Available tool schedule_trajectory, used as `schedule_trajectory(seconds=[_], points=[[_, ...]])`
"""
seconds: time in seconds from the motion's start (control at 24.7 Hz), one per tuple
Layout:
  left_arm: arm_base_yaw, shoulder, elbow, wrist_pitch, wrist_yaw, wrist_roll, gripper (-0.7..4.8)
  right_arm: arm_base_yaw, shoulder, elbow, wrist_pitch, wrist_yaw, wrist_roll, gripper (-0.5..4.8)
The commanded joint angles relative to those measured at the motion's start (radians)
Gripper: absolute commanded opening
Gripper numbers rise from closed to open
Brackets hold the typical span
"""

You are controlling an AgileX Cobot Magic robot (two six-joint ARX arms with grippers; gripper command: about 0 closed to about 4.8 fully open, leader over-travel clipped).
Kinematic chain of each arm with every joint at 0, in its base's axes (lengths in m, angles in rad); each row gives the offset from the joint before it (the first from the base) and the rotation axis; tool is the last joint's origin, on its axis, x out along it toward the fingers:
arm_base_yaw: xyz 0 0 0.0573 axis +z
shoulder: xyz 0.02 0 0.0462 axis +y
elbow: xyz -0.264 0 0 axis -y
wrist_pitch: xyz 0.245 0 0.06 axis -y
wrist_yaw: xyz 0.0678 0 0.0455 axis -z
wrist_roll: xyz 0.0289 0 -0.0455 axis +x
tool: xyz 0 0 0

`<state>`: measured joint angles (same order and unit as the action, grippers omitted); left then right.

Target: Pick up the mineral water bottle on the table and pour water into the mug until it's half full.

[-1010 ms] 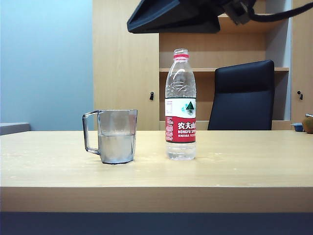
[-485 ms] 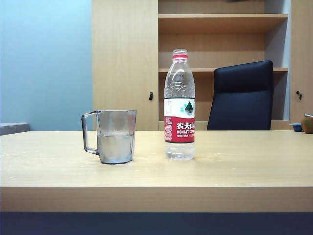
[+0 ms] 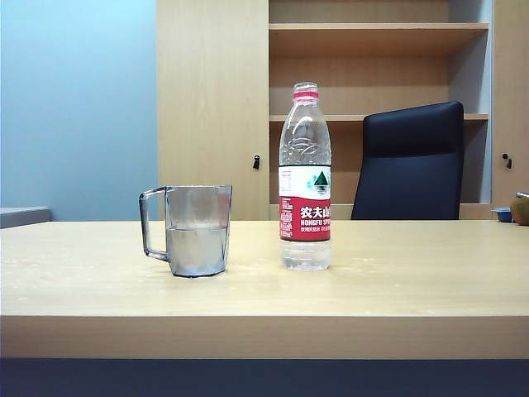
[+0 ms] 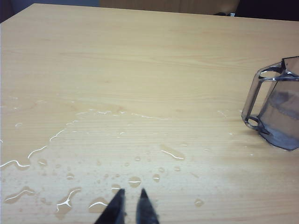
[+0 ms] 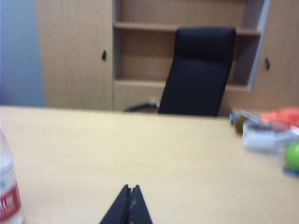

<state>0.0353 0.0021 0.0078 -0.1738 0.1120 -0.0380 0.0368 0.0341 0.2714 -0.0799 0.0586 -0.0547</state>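
The wide light wooden bench (image 3: 372,289) fills the lower exterior view, with a wooden shelf unit (image 3: 376,99) and a black chair (image 3: 409,161) behind it. On the bench the mineral water bottle (image 3: 305,178) stands upright and uncapped, only a little water showing at its base. Near it, to its left and apart from it, stands the clear mug (image 3: 194,230), its handle turned away from the bottle, with water (image 3: 196,248) up to about half its height. Neither arm appears in the exterior view. In the left wrist view the left end effector (image 4: 129,207) hangs above the bench with its fingertips close together, a narrow gap between them, holding nothing; spilled droplets (image 4: 70,177) lie on the wood just ahead of it, and the mug sits well off to one side. In the right wrist view the right end effector (image 5: 130,205) is pressed closed and empty, with the bottle at the frame's edge, well apart from it.
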Motion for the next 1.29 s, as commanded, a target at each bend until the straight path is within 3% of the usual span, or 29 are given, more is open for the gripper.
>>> schedule_trajectory(seconds=[0.04,0.4,0.57,1.29], points=[[0.000,0.001,0.002,0.003,0.001,0.001,0.35,0.000,-0.029,-0.080,0.010,-0.006,0.053,-0.05],[0.000,0.001,0.002,0.003,0.000,0.001,0.35,0.003,-0.037,-0.271,-0.009,-0.035,0.145,-0.05],[0.000,0.001,0.002,0.003,0.000,0.001,0.35,0.004,-0.032,-0.270,-0.106,-0.035,0.145,-0.05],[0.000,0.001,0.002,0.003,0.001,0.001,0.35,0.003,-0.035,-0.269,-0.103,-0.035,0.145,-0.05]])
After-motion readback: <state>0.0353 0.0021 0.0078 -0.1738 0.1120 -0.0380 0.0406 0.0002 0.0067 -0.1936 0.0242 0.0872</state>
